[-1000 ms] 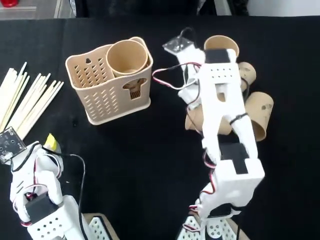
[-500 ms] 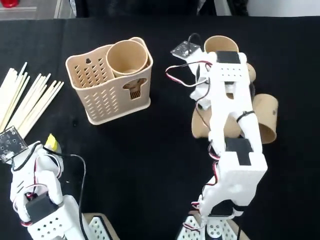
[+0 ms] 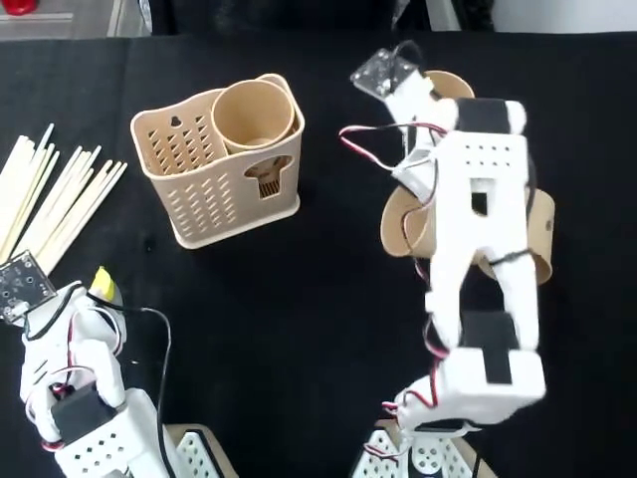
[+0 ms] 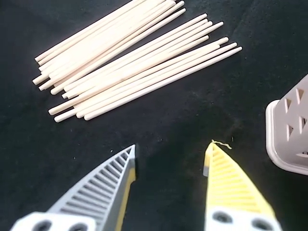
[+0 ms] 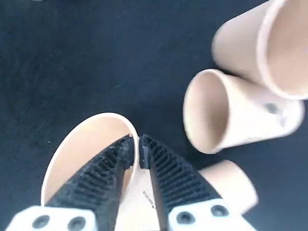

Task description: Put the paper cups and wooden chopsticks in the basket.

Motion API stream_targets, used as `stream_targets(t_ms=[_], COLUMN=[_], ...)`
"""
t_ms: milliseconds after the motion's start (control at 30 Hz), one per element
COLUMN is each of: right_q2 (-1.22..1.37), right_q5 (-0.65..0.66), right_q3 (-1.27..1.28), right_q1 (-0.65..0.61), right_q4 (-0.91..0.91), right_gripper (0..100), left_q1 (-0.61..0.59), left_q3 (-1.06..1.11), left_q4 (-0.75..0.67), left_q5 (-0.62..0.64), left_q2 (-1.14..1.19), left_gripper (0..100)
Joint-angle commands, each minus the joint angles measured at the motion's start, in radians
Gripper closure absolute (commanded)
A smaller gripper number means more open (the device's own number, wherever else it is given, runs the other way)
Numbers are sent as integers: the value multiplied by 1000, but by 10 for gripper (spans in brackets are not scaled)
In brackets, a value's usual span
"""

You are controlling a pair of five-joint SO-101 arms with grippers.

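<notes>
My right gripper (image 5: 134, 144) is shut on the rim of a paper cup (image 5: 79, 154) lying on its side, one finger inside it and one outside. That cup (image 3: 445, 84) lies right of centre, half under the right arm. More paper cups (image 5: 226, 113) lie on their sides beside it, two of them (image 3: 402, 225) showing from under the arm. The tan basket (image 3: 214, 189) stands left of centre with one cup (image 3: 254, 115) inside. Wooden chopsticks (image 3: 50, 199) lie loose at the far left. My left gripper (image 4: 171, 147) is open, short of the chopsticks (image 4: 134, 62), with nothing between its fingers.
The table is covered in black cloth (image 3: 299, 299). A corner of the basket (image 4: 288, 134) stands close beside the left gripper's yellow finger (image 4: 231, 183). Open cloth lies between the basket and the right arm (image 3: 478, 199).
The right arm has swung to the right and farther back over the cups, and the lying cups have shifted a little. The left arm has kept still.
</notes>
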Motion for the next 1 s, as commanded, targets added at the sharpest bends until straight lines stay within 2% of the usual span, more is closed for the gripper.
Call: stream_targets(t_ms=[0,233,500,733,967], right_q2=[-125,-259,-295,-291,-203], right_q5=[-86,-388,-804,-1060,-1163], right_q3=[-7,-81,-383,-443,-275], right_q1=[-9,-118,-259,-313,-336], right_q4=[8,-2,-35,-313,-592], right_gripper=[987,987,987,987,987], left_q1=[10,10,10,10,10], left_q3=[-1,-1,-1,5,5], left_q4=[-18,-17,-17,-18,-20], left_q5=[-8,-8,-8,-8,-8], left_q2=[-3,-3,-3,-3,-3], left_gripper=[770,770,770,770,770])
